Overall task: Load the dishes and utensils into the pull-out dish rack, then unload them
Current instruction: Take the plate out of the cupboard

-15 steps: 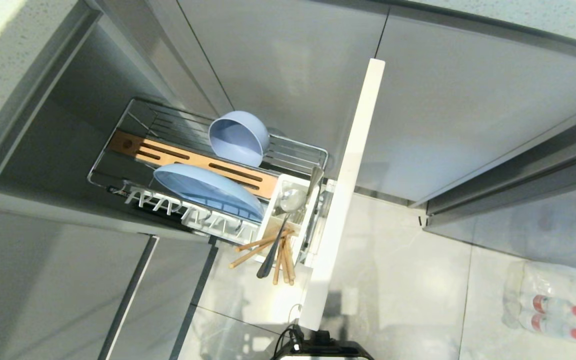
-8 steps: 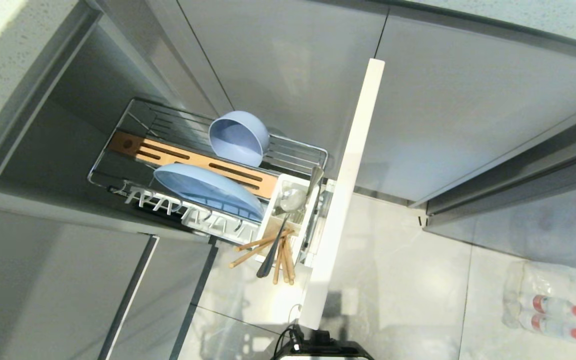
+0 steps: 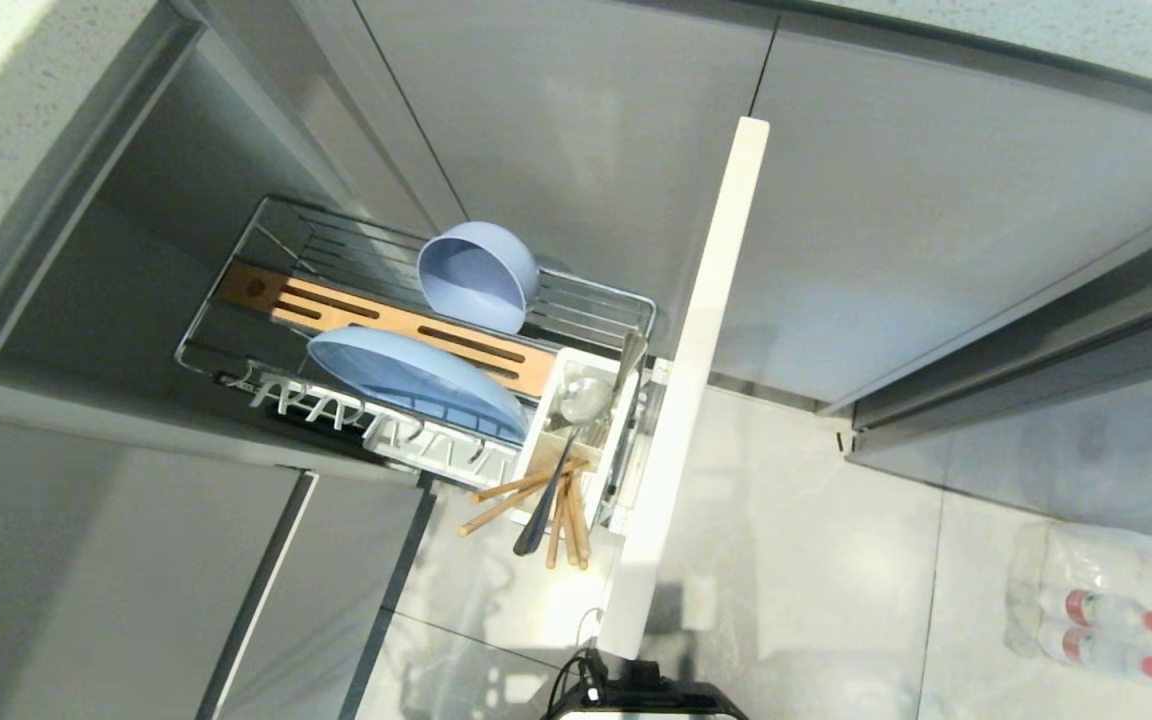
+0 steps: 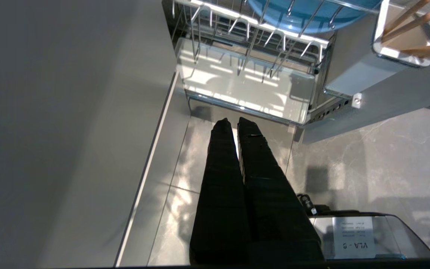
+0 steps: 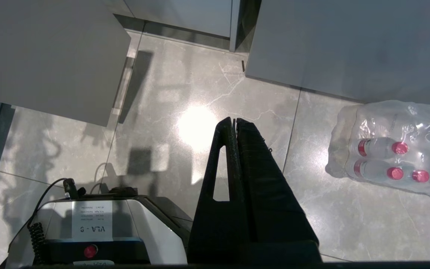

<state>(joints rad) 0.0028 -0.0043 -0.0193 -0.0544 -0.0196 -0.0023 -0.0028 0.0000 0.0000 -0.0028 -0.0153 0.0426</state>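
You have one rack (image 3: 596, 300), one plate (image 3: 416, 380), one bowl (image 3: 476, 275), one spoon (image 3: 576, 420), several chopsticks (image 3: 516, 500), two end effectors, and one pack of bottles (image 3: 1106, 590).

White door panel (image 3: 691, 390) flanks rack's (image 3: 596, 300) right side.

Pull-out dish rack (image 3: 286, 235) extended over the grey tile floor (image 3: 806, 560). In it: bowl (image 3: 476, 275) on the back wires, plate (image 3: 416, 378) in the front slots, chopsticks (image 3: 521, 492) and spoon (image 3: 566, 440) in the white caddy (image 3: 536, 445). Shrink-wrapped bottle pack (image 3: 1106, 610) lies on the floor.
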